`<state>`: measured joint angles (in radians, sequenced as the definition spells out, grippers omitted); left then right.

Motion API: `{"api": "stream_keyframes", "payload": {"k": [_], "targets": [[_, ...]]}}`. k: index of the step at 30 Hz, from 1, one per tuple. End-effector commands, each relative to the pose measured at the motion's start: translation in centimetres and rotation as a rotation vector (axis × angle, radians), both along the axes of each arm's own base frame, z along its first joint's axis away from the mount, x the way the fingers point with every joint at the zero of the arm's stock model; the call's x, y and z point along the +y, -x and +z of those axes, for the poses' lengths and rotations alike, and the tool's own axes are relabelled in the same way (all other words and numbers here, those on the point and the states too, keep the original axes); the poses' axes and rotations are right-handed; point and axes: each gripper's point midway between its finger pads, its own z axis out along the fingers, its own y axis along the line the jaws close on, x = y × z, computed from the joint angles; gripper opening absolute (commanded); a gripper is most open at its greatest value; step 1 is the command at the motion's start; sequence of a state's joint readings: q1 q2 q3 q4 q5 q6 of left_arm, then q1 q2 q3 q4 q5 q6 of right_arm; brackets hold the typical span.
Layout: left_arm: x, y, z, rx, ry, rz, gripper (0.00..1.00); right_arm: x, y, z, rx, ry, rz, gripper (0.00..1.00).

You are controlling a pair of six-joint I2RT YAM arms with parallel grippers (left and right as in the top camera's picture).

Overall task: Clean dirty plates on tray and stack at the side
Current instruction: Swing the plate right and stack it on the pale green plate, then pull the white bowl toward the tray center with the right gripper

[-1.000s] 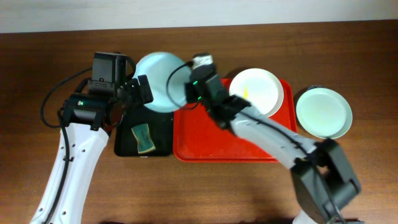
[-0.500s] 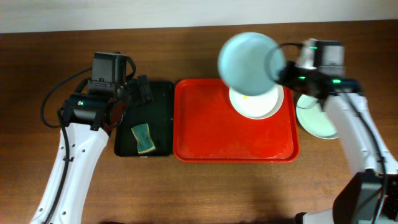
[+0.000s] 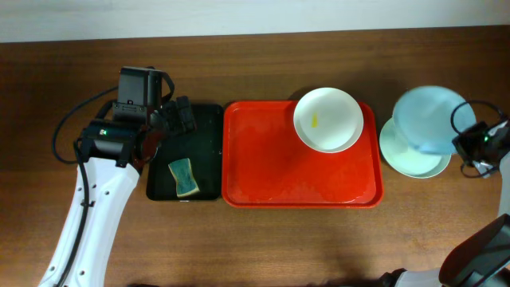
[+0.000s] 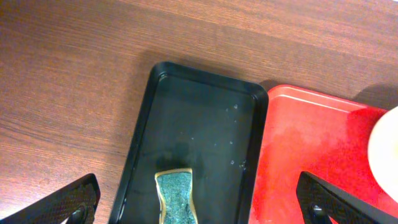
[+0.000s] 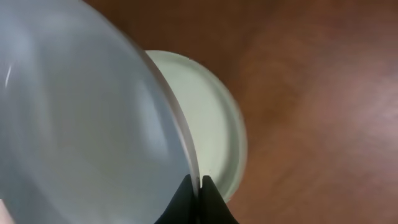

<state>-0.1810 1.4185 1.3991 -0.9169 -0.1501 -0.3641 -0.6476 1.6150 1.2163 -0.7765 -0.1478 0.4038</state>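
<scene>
My right gripper [image 3: 466,143] is shut on the rim of a pale blue plate [image 3: 430,118] and holds it above a mint plate [image 3: 402,158] that lies on the table right of the red tray [image 3: 271,171]. In the right wrist view the fingers [image 5: 199,185] pinch the blue plate's [image 5: 81,124] edge over the mint plate [image 5: 214,124]. A white plate [image 3: 328,119] with a small yellow smear sits in the tray's far right corner. My left gripper [image 4: 199,205] is open and empty above the black tray.
A narrower black tray [image 3: 203,151] stands left of the red tray, with a green sponge [image 3: 184,176] in its near part; both also show in the left wrist view, tray [image 4: 205,124] and sponge [image 4: 177,196]. Bare wood table lies around them.
My right arm has carried the blue plate from beside the black tray, across the red tray, to above the mint plate at the right. The left arm has not moved.
</scene>
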Motion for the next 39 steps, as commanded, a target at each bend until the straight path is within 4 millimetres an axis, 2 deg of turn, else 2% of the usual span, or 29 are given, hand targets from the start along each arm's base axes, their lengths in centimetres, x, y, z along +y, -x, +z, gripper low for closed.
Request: {"api": "stream_keyframes", "payload": {"k": [1, 7, 24, 26, 29, 30, 31, 33, 36, 39], "targets": [[0.2, -0.2, 0.2, -0.006, -0.001, 0.007, 0.99, 0.0, 1.5, -2.3, 0.075, 0.040, -0.015, 0.04], [0.2, -0.2, 0.2, -0.006, -0.001, 0.007, 0.99, 0.0, 2.5, -4.3, 0.106, 0.061, -0.027, 0.04], [0.2, -0.2, 0.2, -0.006, -0.001, 0.008, 0.99, 0.7, 3.3, -5.6, 0.128, 0.039, -0.024, 0.04], [0.2, -0.2, 0.2, -0.006, -0.001, 0.008, 0.99, 0.8, 3.1, -5.6, 0.116, 0.034, -0.020, 0.09], [0.2, -0.2, 0.2, -0.006, -0.001, 0.008, 0.99, 1.5, 2.4, -5.5, 0.080, -0.005, 0.001, 0.25], [0.2, -0.2, 0.2, -0.006, -0.001, 0.007, 0.99, 1.7, 2.5, -5.5, 0.086, -0.006, 0.009, 0.36], [0.2, -0.2, 0.2, -0.006, -0.001, 0.007, 0.99, 1.9, 2.4, -5.5, 0.087, -0.006, 0.024, 0.40], [0.2, -0.2, 0.2, -0.006, -0.001, 0.008, 0.99, 2.7, 2.0, -5.5, 0.089, 0.002, 0.084, 0.43], [0.2, -0.2, 0.2, -0.006, -0.001, 0.007, 0.99, 4.9, 0.5, -5.4, 0.079, 0.026, 0.223, 0.43], [0.2, -0.2, 0.2, -0.006, -0.001, 0.008, 0.99, 7.8, -1.8, -5.1, 0.049, 0.077, 0.386, 0.37]]}}
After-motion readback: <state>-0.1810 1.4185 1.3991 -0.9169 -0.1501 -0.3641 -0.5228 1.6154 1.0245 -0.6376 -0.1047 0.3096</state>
